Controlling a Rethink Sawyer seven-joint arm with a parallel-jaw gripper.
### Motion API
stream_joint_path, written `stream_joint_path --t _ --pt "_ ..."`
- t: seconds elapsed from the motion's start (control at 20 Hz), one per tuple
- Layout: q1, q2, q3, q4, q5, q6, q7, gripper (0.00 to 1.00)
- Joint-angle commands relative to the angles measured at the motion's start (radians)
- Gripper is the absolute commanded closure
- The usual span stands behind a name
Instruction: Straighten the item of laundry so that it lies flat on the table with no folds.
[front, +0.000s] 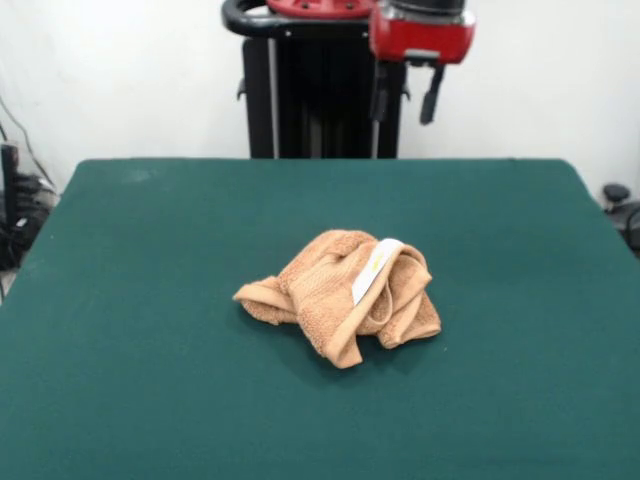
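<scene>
A small light-brown terry towel (340, 295) lies crumpled in a heap near the middle of the dark green table (150, 300). Its white label with a yellow mark (375, 270) shows on top, on the right side of the heap. My gripper (407, 95) hangs high at the table's far edge, in front of the pedestal, well above and behind the towel. Its two black fingers (432, 95) stand apart with nothing between them.
The black pedestal (320, 100) stands behind the table's far edge. Cables and dark gear (15, 210) sit at the left edge, and another dark object (622, 205) sits at the right edge, both off the table.
</scene>
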Motion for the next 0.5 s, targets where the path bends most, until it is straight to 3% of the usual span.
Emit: stream_joint_path --t 0.05,0.2,0.5 --pt "0.077 -0.003 -0.118 -0.103 0.083 0.092 0.329 0.00" --pt "0.105 0.004 -0.159 -0.139 0.115 0.101 0.347 0.00" --pt "0.056 0.114 -0.060 -0.094 0.240 -0.158 0.388 0.00"
